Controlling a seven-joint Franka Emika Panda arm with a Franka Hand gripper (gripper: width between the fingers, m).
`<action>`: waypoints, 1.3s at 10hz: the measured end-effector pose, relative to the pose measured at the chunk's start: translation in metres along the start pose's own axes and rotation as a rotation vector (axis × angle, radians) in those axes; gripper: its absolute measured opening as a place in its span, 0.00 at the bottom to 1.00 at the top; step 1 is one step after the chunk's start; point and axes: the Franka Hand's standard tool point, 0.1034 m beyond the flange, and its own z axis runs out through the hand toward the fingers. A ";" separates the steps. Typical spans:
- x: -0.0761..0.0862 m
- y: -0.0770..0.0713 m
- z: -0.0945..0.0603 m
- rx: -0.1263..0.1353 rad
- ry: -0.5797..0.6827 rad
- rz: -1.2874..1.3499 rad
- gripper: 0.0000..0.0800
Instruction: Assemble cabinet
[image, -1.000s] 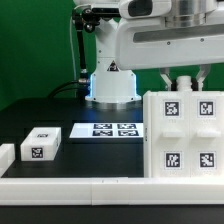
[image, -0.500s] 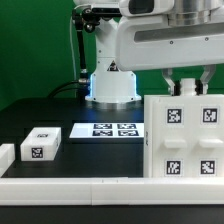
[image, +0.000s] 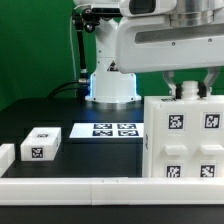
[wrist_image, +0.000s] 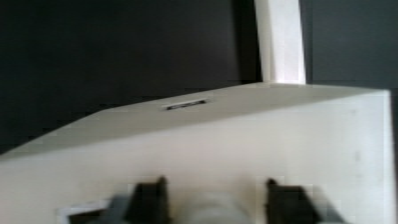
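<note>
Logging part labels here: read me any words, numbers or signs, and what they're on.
No words or numbers are readable.
The cabinet: black-and-white square tags, patterns only.
The marker board: four such tags.
The small white block: one tag on top, one on the front.
The dark mark on the cabinet, wrist view: too blurred to read.

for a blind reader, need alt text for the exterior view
At the exterior view's right, a robot claw grips a small white object at the top of the white tagged cabinet. Toward that view's left, the marker board and a small white tagged block lie on the dark table.
</note>
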 end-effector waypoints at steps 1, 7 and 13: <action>0.000 0.000 -0.001 0.001 0.003 -0.001 0.49; -0.034 0.014 -0.028 -0.002 0.017 0.009 0.81; -0.037 0.032 -0.019 -0.005 0.019 -0.021 0.81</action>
